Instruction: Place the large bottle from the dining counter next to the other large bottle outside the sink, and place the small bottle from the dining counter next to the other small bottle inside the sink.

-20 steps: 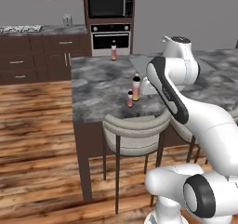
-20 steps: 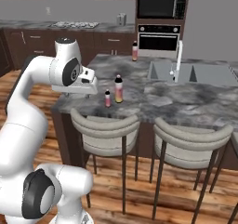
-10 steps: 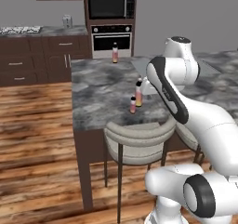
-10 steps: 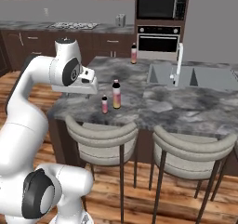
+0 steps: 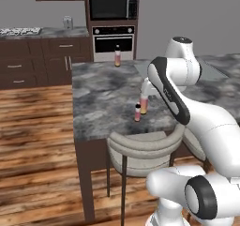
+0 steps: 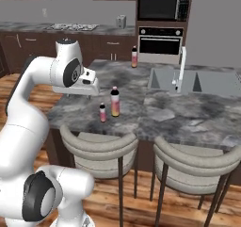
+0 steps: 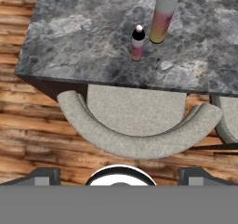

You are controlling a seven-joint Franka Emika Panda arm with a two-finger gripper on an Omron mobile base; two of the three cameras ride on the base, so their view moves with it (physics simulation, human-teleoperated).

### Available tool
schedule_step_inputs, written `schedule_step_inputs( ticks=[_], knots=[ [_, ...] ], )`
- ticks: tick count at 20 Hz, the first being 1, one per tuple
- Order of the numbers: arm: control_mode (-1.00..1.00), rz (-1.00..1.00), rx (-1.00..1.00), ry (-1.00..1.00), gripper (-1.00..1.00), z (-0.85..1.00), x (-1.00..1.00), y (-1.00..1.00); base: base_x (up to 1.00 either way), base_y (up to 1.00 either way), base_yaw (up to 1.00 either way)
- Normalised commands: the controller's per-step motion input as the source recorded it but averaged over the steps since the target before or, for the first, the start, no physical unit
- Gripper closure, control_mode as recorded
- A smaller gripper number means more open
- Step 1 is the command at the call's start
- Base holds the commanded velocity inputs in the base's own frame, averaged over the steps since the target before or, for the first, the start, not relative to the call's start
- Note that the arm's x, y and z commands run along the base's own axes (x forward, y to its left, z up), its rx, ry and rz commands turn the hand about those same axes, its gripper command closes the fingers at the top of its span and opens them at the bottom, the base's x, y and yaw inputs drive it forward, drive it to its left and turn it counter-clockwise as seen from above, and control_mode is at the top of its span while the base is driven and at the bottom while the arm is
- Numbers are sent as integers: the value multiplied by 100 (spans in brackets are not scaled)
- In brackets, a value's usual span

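Note:
On the dining counter (image 6: 155, 113) the large bottle (image 6: 115, 102) (image 7: 162, 16), pink to yellow with a dark cap, stands upright near the front edge. Just left of it is the small bottle (image 6: 102, 112) (image 7: 137, 43) (image 5: 137, 112). My gripper (image 6: 77, 93) (image 7: 120, 176) hovers open short of the counter's front edge, left of both bottles and touching neither. The other large bottle (image 6: 134, 57) (image 5: 117, 56) stands at the counter's far edge, left of the sink (image 6: 197, 80) and its faucet (image 6: 181, 68). The other small bottle is hidden.
Two grey stools (image 6: 99, 150) (image 6: 197, 169) are tucked under the counter's front edge; one stool (image 7: 135, 125) lies right below my hand. A wall counter (image 6: 75, 29) and an oven (image 6: 162, 40) line the back. Wooden floor (image 5: 37, 140) stretches to the left.
The whole scene has slid down and grown in both base views, so the camera has moved closer to the counter. The bottles stand as before and the gripper stays open.

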Motion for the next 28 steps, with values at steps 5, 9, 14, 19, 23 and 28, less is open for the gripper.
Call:
schedule_step_inputs(
  ticks=[5, 9, 14, 19, 23, 28],
  knots=[
    [100, 0, 0, 0, -100, 0, 0, 0, 39, 0, 0],
    [100, 0, 0, 0, -100, 0, 0, 0, 36, 0, 0],
    [100, 0, 0, 0, -100, 0, 0, 0, 28, 0, 0],
    [100, 0, 0, 0, -100, 0, 0, 0, 19, 0, 0],
    [100, 0, 0, 0, -100, 0, 0, 0, 1, 0, 0],
    [-100, 0, 0, 0, -100, -1, 0, 0, 0, 0, 0]
  ],
)
